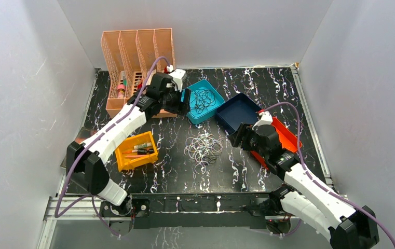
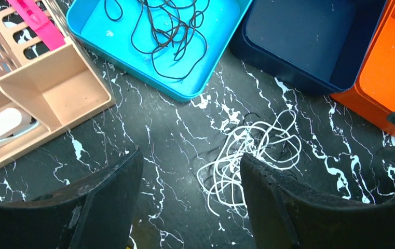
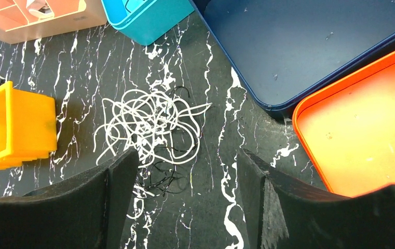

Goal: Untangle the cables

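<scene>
Between picks, your left gripper (image 2: 191,163) and right gripper (image 3: 187,158) gaped empty; the cable tangle (image 1: 204,148), six o'clock of the teal tray (image 1: 198,118), needed one strand pinched.

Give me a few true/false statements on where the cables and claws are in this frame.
1. Black cables lie in the teal tray. True.
2. The navy tray holds white cables. False: it is empty.
3. The white tangle lies on the table, outside every tray. True.
4. The left claw grips a cable. False: it is open and holds nothing.
5. The right claw is open, above the table near the white tangle. True.
</scene>
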Controlling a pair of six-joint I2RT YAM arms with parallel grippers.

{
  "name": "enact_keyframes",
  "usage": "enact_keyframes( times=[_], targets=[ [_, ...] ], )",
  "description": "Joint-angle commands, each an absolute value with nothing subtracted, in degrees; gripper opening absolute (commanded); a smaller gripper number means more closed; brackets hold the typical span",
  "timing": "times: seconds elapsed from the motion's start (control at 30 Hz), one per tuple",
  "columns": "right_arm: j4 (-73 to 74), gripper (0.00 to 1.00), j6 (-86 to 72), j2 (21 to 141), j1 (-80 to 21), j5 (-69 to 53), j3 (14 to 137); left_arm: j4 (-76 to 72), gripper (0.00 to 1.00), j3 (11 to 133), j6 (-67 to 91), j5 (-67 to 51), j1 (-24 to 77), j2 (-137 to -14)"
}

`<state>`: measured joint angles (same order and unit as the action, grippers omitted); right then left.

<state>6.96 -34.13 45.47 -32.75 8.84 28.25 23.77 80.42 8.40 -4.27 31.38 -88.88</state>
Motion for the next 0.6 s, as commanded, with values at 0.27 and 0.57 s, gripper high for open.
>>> enact_keyframes(
  times=[0.27, 0.57],
  targets=[
    [4.8, 0.81, -31.8, 46.3, -32.7, 6.9, 27.3, 21.5, 0.69, 71.8, 11.8, -6.1, 31.6, -79.6],
    [7.7, 0.89, -27.9, 44.8, -32.8, 6.6, 27.3, 21.1, 0.71, 68.3, 13.6, -9.5, 32.7, -78.7]
  ],
)
